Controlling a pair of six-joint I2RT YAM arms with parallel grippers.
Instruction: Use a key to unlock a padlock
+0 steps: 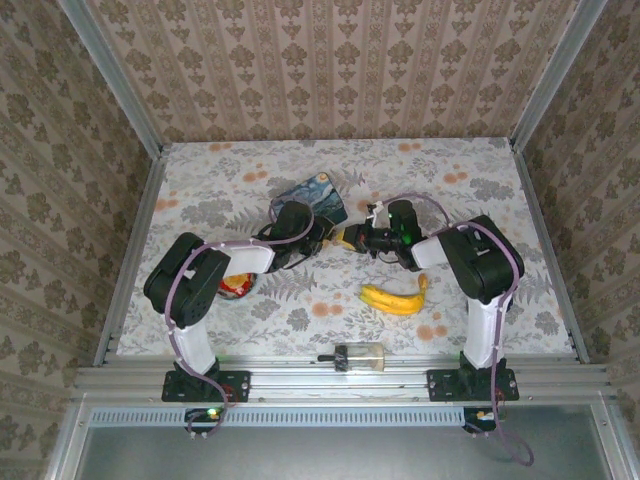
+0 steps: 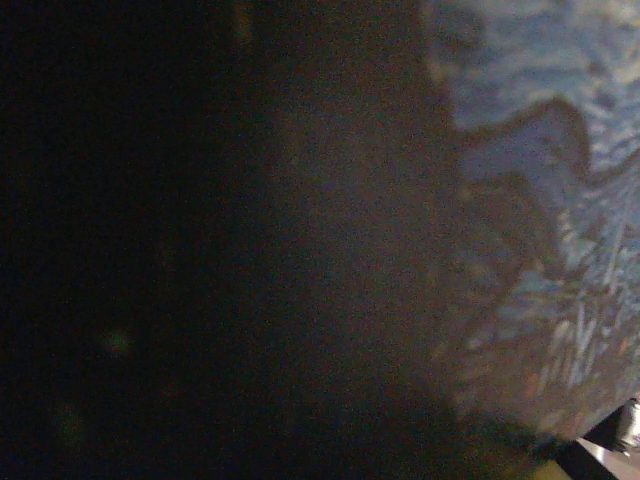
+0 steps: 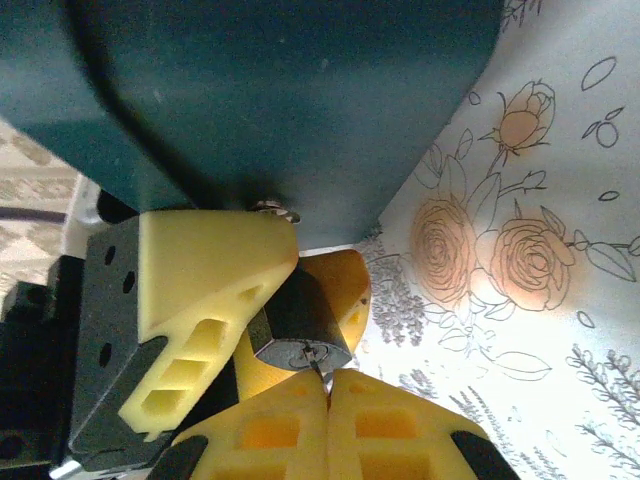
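On the flowered table (image 1: 200, 190), the blue tin box (image 1: 312, 196) has the padlock attached to it, and the banana (image 1: 394, 298) plays no part in the task. Both arms meet between them at the middle. The left hand (image 1: 335, 237) is clamped on the small dark padlock (image 3: 300, 322), which it holds off the table with its keyhole end facing the right hand (image 3: 325, 425). That hand's yellow fingers are pressed together on the key (image 3: 320, 372), whose tip sits at the keyhole. Picking up and lining up look done. Pushing the key fully in, turning it and freeing the shackle appear to remain. The shackle itself is hidden.
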